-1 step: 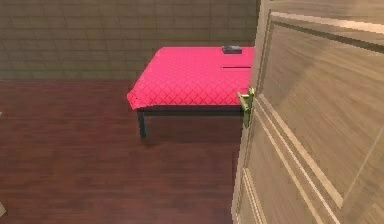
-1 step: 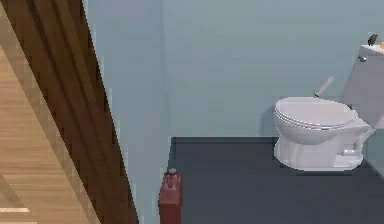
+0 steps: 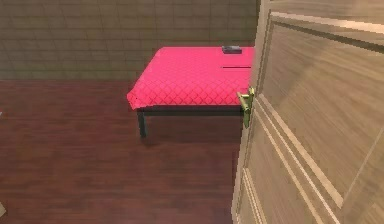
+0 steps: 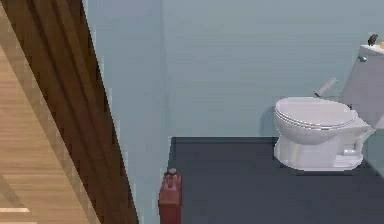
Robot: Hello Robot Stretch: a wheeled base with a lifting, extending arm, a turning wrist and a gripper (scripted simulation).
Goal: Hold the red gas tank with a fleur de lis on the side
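Forward view: pale wooden door with recessed panels (image 3: 310, 120) takes up the right side, its grain smooth and light. Dark reddish plank floor (image 3: 80, 165) runs across the bottom; behind it stands an olive-brown wall with a fine brick-like texture (image 3: 80, 40). Against that wall is a low bed with a bright pink quilted cover (image 3: 190, 75) stitched in a diamond pattern, on a dark frame with a straight leg (image 3: 142, 123). A small flat dark object (image 3: 231, 49) lies on the cover near the far edge. A brass door handle (image 3: 247, 100) juts from the door's edge.

Arm side view: plain pale blue wall (image 4: 250, 60), matte, over a flat dark slate-coloured floor (image 4: 260, 185). A dark brown wooden post with streaked grain (image 4: 75, 110) slants down the left, with light wood planks (image 4: 25, 150) beside it. A glossy white toilet with an oval closed lid (image 4: 315, 125) sits at the right, its boxy cistern at the picture's edge.

Red gas tank (image 4: 171, 200) — an upright, boxy canister with a small neck on top — stands at the bottom edge, just beside the blue wall's corner, well apart from the toilet. Any emblem on its side is too small to make out.

Gripper's state — cannot tell.
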